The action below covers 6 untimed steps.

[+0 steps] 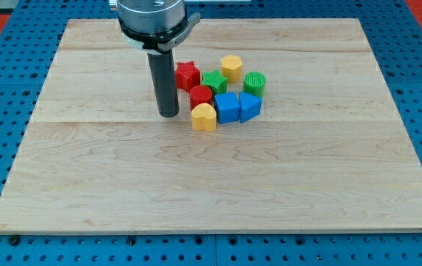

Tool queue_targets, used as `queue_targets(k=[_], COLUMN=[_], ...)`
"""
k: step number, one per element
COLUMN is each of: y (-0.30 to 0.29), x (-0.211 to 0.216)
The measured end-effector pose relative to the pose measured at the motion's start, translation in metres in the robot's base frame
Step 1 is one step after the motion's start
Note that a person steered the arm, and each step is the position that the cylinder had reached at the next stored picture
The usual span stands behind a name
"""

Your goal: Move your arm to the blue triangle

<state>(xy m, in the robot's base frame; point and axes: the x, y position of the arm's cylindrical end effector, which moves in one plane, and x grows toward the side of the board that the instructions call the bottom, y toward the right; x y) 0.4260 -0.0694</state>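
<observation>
Our tip: no gripper fitted, nothing held; rests left of cluster near surface middle. Blue triangle beyond, blocks between.

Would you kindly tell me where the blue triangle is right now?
The blue triangle sits at the cluster's lower right, touching the blue cube on its left, just below the green cylinder.

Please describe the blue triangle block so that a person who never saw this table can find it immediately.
On the wooden board, find the cluster of coloured blocks to the view's right of my tip. The blue triangle block sits at the cluster's lower right edge, below the green round block. Its neighbour, the blue cube block, is square; this one narrows to a point.
</observation>
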Motion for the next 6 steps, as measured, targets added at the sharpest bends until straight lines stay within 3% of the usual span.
queue_targets(k=[2, 4, 5, 6], y=[-0.003, 0.024, 0.119, 0.141], x=[0.006, 0.111, 0.070, 0.019])
